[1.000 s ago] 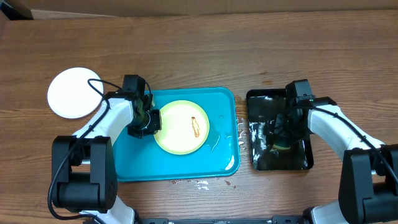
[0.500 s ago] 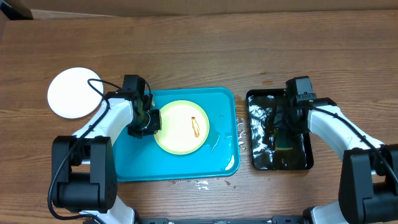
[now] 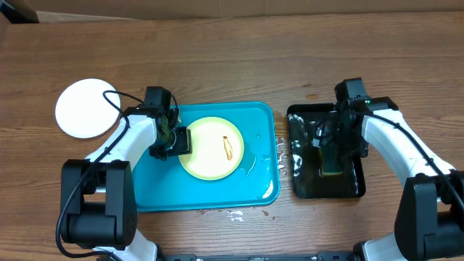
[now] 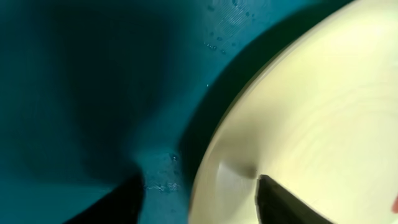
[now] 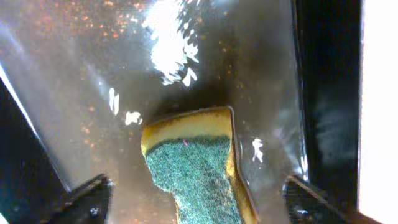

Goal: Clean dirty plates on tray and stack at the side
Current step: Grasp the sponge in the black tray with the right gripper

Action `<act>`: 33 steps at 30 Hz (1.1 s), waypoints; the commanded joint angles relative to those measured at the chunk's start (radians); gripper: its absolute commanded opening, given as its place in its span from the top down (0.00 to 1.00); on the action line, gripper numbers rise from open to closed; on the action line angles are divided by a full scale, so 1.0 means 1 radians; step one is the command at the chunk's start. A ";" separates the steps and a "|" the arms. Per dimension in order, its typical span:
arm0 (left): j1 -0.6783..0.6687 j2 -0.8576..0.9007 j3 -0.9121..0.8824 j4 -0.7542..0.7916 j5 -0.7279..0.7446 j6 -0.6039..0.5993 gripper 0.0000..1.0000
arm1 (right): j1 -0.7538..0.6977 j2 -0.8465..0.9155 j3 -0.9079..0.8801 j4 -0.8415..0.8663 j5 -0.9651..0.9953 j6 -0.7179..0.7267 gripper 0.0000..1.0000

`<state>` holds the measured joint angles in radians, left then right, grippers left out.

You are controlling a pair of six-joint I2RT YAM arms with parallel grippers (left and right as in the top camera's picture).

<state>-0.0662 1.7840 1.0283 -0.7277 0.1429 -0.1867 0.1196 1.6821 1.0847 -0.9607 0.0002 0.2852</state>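
A pale yellow-green plate (image 3: pixel 212 148) with a brown smear (image 3: pixel 229 147) lies in the turquoise tray (image 3: pixel 217 196). My left gripper (image 3: pixel 177 141) is at the plate's left rim. In the left wrist view its jaws (image 4: pixel 199 200) stand open astride the rim, one finger (image 4: pixel 118 202) over the tray (image 4: pixel 93 81), the other (image 4: pixel 280 202) over the plate (image 4: pixel 323 112). A white plate (image 3: pixel 87 109) rests on the table at the far left. My right gripper (image 3: pixel 335 148) hangs open over a green-and-yellow sponge (image 5: pixel 193 168), its fingers (image 5: pixel 87 199) clear of the sponge on both sides.
The sponge (image 3: pixel 331 163) lies in a glossy black tray (image 3: pixel 304 185) holding water, right of the turquoise tray. Water drops (image 3: pixel 283 156) dot the wood between the two trays and near the front edge. A cardboard box edge runs along the back.
Both grippers have opened. The left one let go of the plate's rim. The right one released the sponge into the black tray and drew back slightly.
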 commanded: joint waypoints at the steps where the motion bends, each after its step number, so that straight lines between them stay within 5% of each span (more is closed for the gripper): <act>1: -0.002 0.040 -0.036 -0.001 -0.046 -0.005 0.15 | 0.004 0.008 -0.029 0.003 0.006 0.003 0.19; 2: -0.002 0.040 -0.036 0.000 -0.046 -0.005 0.00 | 0.004 0.009 -0.050 0.023 0.006 0.003 0.19; 8: -0.002 0.040 -0.036 0.000 -0.046 -0.005 0.00 | 0.004 0.013 -0.171 0.114 -0.004 0.003 0.28; 15: -0.002 0.040 -0.036 0.005 -0.046 -0.019 0.00 | 0.004 0.013 -0.197 0.132 -0.045 0.003 0.28; 19: -0.002 0.040 -0.036 0.005 -0.046 -0.019 0.00 | 0.004 0.013 -0.197 0.143 -0.048 0.003 0.66; 22: -0.002 0.040 -0.036 0.006 -0.046 -0.019 0.00 | 0.004 0.013 -0.197 0.142 -0.047 0.003 0.84; 23: -0.002 0.040 -0.036 0.008 -0.046 -0.019 0.04 | 0.004 0.012 -0.190 0.140 -0.049 0.003 0.96; 29: -0.002 0.040 -0.036 0.011 -0.046 -0.019 0.41 | 0.004 0.012 -0.075 0.008 -0.055 0.003 0.96; 33: -0.002 0.040 -0.036 0.011 -0.046 -0.019 0.80 | 0.004 0.009 -0.037 -0.041 -0.054 0.003 0.96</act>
<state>-0.0658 1.7809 1.0248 -0.7166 0.0750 -0.2073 0.1196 1.6917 0.9951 -0.9909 -0.0479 0.2871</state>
